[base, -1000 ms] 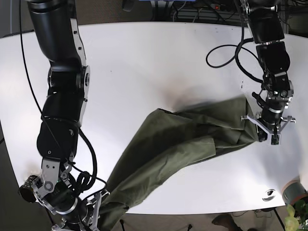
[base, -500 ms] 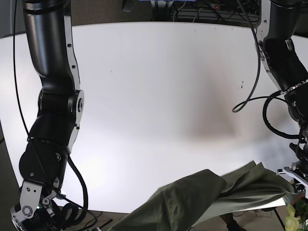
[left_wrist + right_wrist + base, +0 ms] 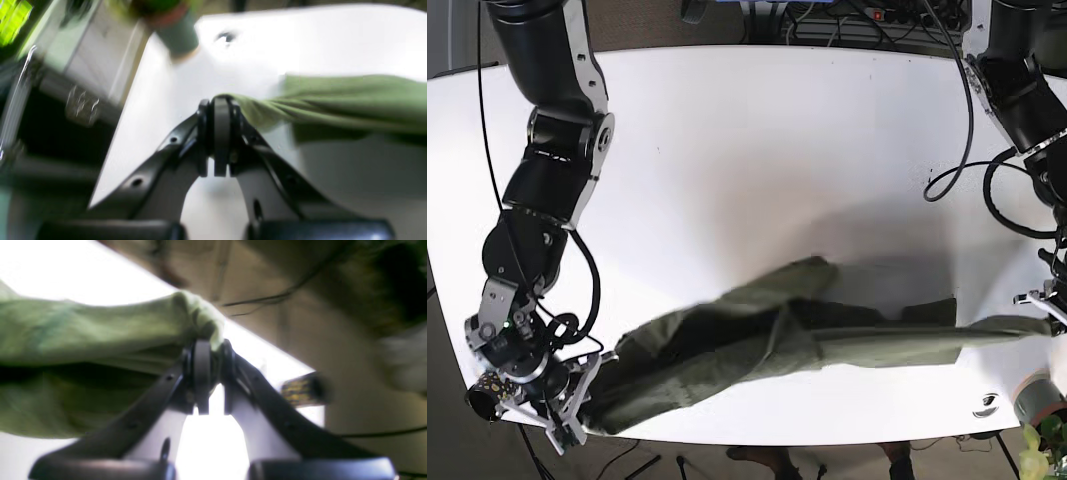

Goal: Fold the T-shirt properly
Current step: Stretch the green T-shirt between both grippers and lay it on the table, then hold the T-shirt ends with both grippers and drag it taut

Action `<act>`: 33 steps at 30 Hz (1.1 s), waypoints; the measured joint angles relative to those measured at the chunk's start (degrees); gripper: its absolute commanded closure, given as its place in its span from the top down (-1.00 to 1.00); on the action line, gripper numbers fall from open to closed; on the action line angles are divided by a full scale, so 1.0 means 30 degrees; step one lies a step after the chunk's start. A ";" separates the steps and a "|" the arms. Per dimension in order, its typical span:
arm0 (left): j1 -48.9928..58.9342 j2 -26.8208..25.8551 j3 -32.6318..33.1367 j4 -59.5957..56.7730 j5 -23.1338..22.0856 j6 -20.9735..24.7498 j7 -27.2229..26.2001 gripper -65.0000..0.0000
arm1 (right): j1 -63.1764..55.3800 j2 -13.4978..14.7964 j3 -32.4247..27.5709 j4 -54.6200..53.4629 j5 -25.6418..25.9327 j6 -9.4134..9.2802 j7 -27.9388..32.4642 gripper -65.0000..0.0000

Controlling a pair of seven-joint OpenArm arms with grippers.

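My left tool and right tool each pinch an end of the T-shirt, stretched between them along the counter's near edge.

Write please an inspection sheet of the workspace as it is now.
Surface: white table, mostly bare.
Job's things: green T-shirt stretched between both arms, bunched and wrinkled, not folded.
Clutter: a small dark mark near the front edge; a green and red cylinder at the corner.
Grippers: left tool shut on the T-shirt; right tool shut on the T-shirt.
Cables: black cable loops over the table by the left arm.
Surroundings: floor and wires beyond the table, blurred.
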 measured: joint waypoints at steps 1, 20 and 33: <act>0.0284 -0.0022 -0.0211 0.0000 0.0000 -0.0233 -0.0007 -1.00 | -0.0474 -0.0044 0.0211 0.0000 0.0474 0.0080 -0.0029 -1.00; 0.6688 0.0801 -0.3519 0.2120 -0.0226 -0.1224 -0.0131 -1.00 | -1.0542 0.0007 0.2193 0.3949 0.7373 -0.0117 -0.0678 -1.00; 0.9173 0.0882 -0.6171 0.2069 -0.0036 -0.3512 -0.0160 -1.00 | -1.5897 -0.0080 0.3548 0.5180 1.2648 -0.0219 -0.2499 -1.00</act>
